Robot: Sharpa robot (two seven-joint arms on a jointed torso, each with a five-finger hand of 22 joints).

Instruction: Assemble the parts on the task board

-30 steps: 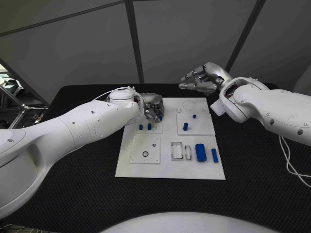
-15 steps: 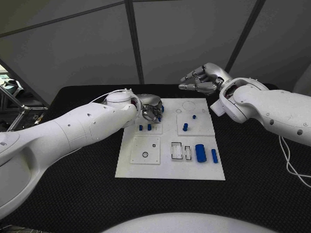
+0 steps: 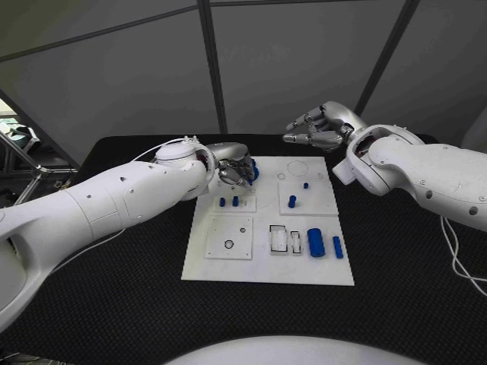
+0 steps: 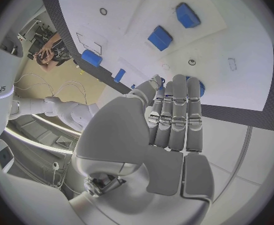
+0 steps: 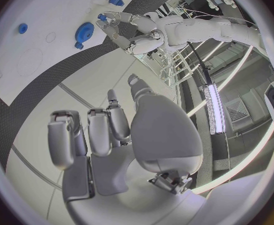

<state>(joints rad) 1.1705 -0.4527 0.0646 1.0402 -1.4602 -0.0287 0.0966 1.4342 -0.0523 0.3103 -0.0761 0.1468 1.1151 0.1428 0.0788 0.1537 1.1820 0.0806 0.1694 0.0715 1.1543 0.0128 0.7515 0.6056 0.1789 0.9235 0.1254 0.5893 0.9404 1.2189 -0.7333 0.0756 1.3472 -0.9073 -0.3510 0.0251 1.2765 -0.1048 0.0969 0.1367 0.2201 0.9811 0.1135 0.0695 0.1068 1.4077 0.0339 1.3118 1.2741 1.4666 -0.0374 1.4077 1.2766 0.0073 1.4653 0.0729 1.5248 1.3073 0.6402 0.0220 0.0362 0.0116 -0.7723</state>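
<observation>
The white task board (image 3: 268, 270) lies mid-table. My left hand (image 3: 233, 169) hovers over its far left corner, fingers pinching a small blue peg, with a blue gear-like part (image 5: 84, 31) lying on the board past the fingertips (image 4: 201, 89). Just nearer than that hand, two short blue pegs (image 3: 228, 201) stand in the board. Another peg (image 3: 291, 200) stands right of them. A thick blue cylinder (image 3: 315, 242) and a thin one (image 3: 337, 245) lie at the right side. My right hand (image 3: 323, 125) is raised beyond the far right corner, fingers curled in, holding nothing.
A white inset plate with a small hole (image 3: 228, 236) sits on the board's near left, with rectangular slots (image 3: 278, 236) beside it. A circular recess (image 3: 296, 165) marks the far edge. The black table (image 3: 112, 266) surrounds the board, with grey panels behind.
My left hand has turned slightly over the board's far left corner, and its forearm has swung a little. The right hand has hardly moved.
</observation>
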